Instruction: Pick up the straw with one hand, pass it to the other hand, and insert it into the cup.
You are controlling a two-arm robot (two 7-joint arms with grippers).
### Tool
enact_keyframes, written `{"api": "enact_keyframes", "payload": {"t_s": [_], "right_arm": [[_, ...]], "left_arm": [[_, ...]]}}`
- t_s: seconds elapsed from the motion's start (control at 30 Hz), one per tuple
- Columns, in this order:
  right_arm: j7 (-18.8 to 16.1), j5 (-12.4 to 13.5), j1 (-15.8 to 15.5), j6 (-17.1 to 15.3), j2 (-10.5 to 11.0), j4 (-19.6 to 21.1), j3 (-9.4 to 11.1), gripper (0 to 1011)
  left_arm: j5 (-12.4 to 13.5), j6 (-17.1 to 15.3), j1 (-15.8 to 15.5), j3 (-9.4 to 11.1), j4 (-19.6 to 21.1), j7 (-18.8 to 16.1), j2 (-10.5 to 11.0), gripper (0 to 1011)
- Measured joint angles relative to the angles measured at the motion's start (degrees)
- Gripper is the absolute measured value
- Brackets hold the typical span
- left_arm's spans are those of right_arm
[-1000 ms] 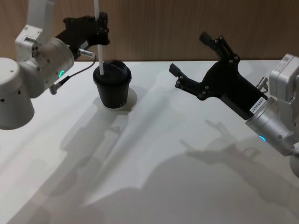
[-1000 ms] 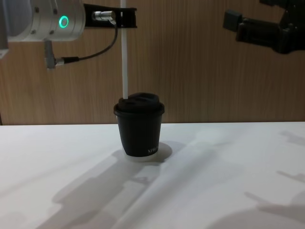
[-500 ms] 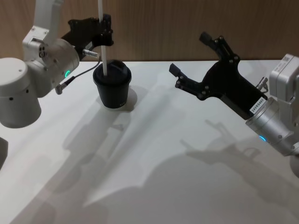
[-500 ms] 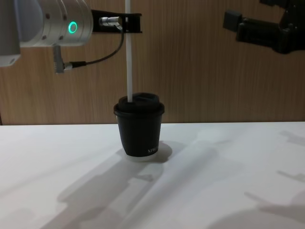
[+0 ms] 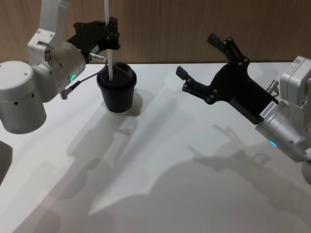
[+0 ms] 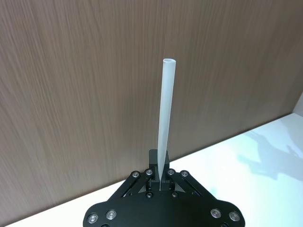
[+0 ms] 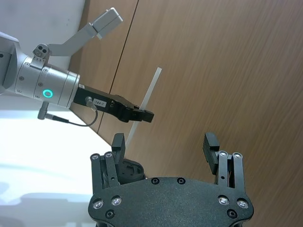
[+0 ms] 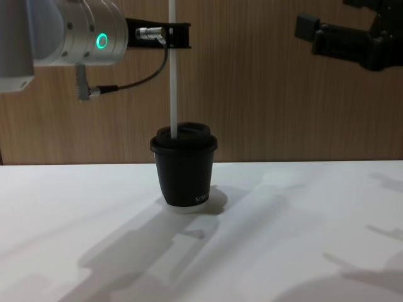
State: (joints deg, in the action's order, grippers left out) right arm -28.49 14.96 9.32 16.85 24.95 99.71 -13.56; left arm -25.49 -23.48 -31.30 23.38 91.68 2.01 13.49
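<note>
Since a second earlier, the left gripper (image 5: 110, 40) had carried the straw (image 8: 172, 75) a little toward the robot's right, from over the near-left rim of the lid to a spot closer to the lid's middle; the right gripper (image 5: 201, 60) had not shifted at all.

At this moment the straw stood upright, pinched between the left gripper's closed fingers partway up its length, its top end reaching out of the chest view. Its lower end met the black lid of the cup (image 8: 184, 170); whether it had entered a hole there could not be made out. From the left wrist camera, the straw rose straight out of the closed fingertips against the wood-panelled wall (image 6: 71, 94).

The cup sat upright on the white table (image 5: 160, 184), lid on, toward the far left side, with the left arm's green ring (image 8: 101, 41) glowing above and to its left.

The right gripper hung in the air well to the right of the cup, fingers spread wide and holding nothing.
</note>
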Motion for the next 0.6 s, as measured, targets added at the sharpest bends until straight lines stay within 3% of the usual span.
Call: {"api": "enact_keyframes", "payload": {"t_s": [0.37,0.6], "right_arm": [[0.0,0.0,0.01,0.0,0.0,0.0,0.0,1001],[0.0,0.0,0.0,0.0,0.0,0.0,0.0,1001]], "left_arm": [[0.65,-0.81,0.56,-0.19,0.59,-0.5,-0.05,49],[0.87,-1.05,0.74,-0.24,0.78,-0.66,-0.09,260]]}}
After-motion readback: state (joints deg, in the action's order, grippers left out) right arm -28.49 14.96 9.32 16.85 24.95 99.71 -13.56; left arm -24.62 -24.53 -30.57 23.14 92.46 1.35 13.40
